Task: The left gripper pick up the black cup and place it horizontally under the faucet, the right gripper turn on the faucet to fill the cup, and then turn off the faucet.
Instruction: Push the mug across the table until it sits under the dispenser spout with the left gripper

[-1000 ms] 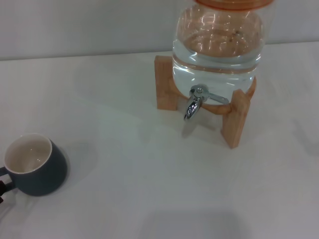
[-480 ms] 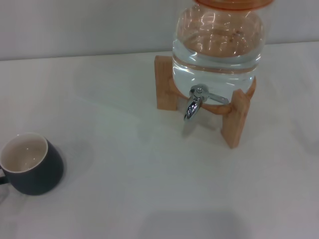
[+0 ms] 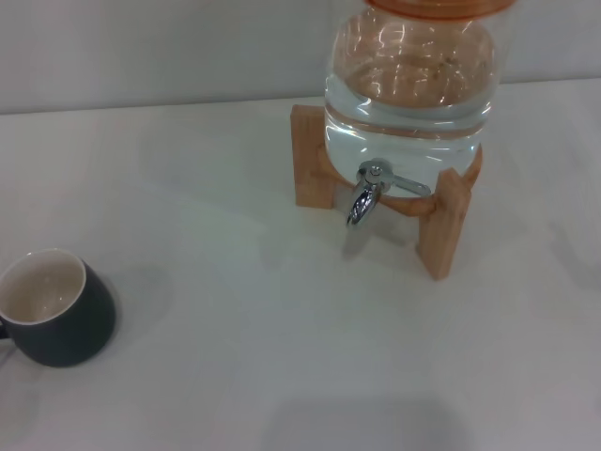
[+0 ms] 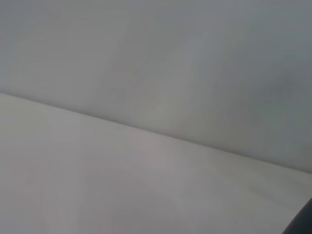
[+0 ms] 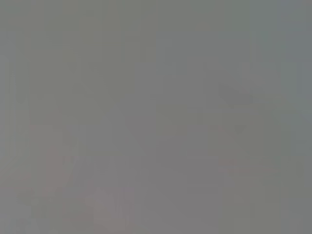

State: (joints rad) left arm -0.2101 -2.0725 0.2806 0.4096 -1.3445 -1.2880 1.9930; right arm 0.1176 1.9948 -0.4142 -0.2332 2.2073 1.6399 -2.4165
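One black cup (image 3: 54,308) upright at worktop's left edge, well apart from faucet (image 3: 366,194) near far edge, awaiting pickup. Neither gripper visible; grasp state unknown.

A white table (image 3: 235,376) ran back to a plain pale wall (image 3: 160,47); soft, even light, faint shadows.

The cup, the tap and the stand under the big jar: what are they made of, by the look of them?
The black cup looks like glazed ceramic: matte charcoal outside, smooth cream inside. The faucet seems to be chromed metal, bright with mirror-like glints. The stand appears to be pale unfinished wood, cut in flat slabs. The jar is clear, glass or plastic; I cannot tell which.
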